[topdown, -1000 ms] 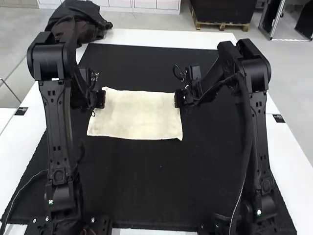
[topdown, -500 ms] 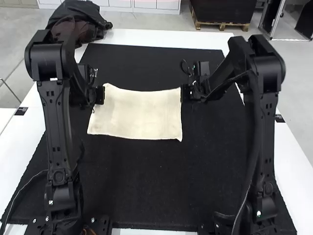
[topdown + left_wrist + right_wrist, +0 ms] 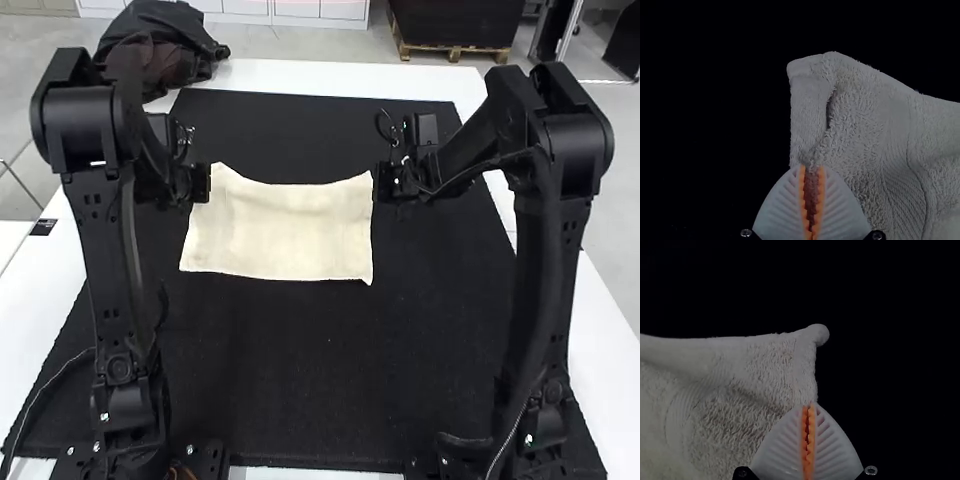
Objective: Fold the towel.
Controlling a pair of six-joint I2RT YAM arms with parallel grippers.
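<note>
You can read no text, brand, number or sign in any of the three views. At the left edge of the high view, a small dark label lies on the white tabletop, its pale marks too small for you to make out. In the upper left of the same frame, a short white strip sits on the left arm, near the top of its long upright link; you cannot tell whether it bears any print.
</note>
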